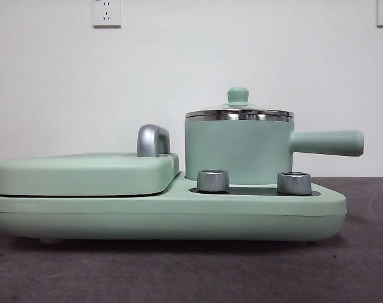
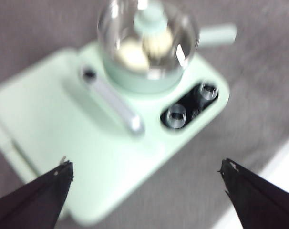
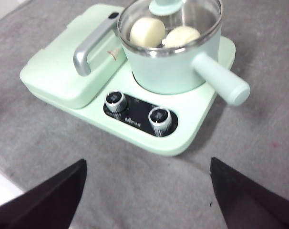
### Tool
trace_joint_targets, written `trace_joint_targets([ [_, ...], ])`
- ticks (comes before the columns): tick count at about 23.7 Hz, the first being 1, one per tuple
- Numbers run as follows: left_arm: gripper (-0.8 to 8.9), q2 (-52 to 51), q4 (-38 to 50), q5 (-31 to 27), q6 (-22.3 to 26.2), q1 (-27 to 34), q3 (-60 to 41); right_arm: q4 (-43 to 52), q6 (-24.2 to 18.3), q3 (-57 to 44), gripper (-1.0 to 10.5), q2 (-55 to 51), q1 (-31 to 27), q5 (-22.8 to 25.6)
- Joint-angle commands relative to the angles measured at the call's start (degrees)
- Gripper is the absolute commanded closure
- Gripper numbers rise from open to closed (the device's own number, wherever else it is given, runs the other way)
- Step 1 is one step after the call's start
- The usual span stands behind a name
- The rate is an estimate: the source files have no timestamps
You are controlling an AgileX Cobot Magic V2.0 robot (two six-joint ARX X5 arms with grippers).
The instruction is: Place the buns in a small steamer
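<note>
The small steamer (image 1: 239, 148), a mint-green pot with a straight side handle, stands on its base with the glass lid and green knob (image 1: 237, 95) on. Through the lid, the right wrist view shows the two pale buns inside the steamer (image 3: 170, 57): one (image 3: 147, 31) and the other (image 3: 181, 36) side by side. The blurred left wrist view shows them too (image 2: 132, 53). My left gripper (image 2: 147, 174) is open and empty, high above the appliance. My right gripper (image 3: 147, 176) is open and empty, above the table in front of the knobs. Neither gripper shows in the front view.
The flat mint-green griddle (image 1: 84, 173) with a chrome handle (image 1: 152, 140) lies beside the steamer on the same base. Two metal knobs (image 1: 213, 180) (image 1: 293, 183) sit at the base's front. The table is covered in grey cloth (image 3: 135, 191).
</note>
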Motion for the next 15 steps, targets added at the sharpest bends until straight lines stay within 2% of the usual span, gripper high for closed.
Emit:
trace_joint_targets([
  [1,3.18,-5.73,1.88,0.11,-3.32,-0.11,-8.02,1.22,-0.72,0.37,5.3,0.13,0.31,-0.2],
  [9,3.22,-25.35,11.85,0.09,-16.81,-0.09,-31.98,2.97,-2.21,0.37,5.3,0.13,0.31,-3.72],
  [12,3.24,-31.47,13.97,0.02,-20.9,-0.09,-37.16,2.99,-2.21,0.37,5.3,0.13,0.31,-5.25],
  [14,3.82,-34.84,14.93,-0.44,-22.45,-0.09,-39.04,2.97,-2.21,0.37,5.3,0.13,0.31,-6.03],
  [15,4.8,-36.13,15.06,-0.55,-22.47,-0.09,-39.52,2.99,-2.21,0.37,5.4,0.13,0.31,-6.12],
])
